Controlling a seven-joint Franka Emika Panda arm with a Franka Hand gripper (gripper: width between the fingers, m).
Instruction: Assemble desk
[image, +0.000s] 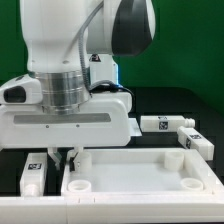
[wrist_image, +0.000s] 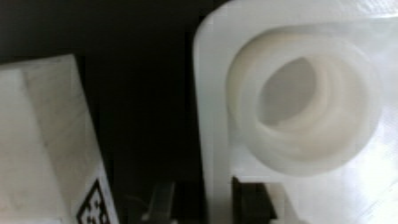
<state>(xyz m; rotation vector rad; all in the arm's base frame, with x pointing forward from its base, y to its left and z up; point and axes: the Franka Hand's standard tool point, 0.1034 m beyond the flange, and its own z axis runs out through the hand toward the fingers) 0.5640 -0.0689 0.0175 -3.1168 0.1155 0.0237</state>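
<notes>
The white tabletop lies rim up along the front of the table, with round sockets in its corners. My gripper reaches down onto its back corner on the exterior view's left. In the wrist view the gripper straddles the tabletop's rim wall beside a corner socket, one finger outside and one inside, shut on the rim. A tagged leg lies just outside that corner and also shows in the wrist view. Two more legs lie at the back right.
The black table mat and a green backdrop lie behind. The arm's large white body hides the middle of the scene. The leg on the left lies close beside the gripper's outer finger.
</notes>
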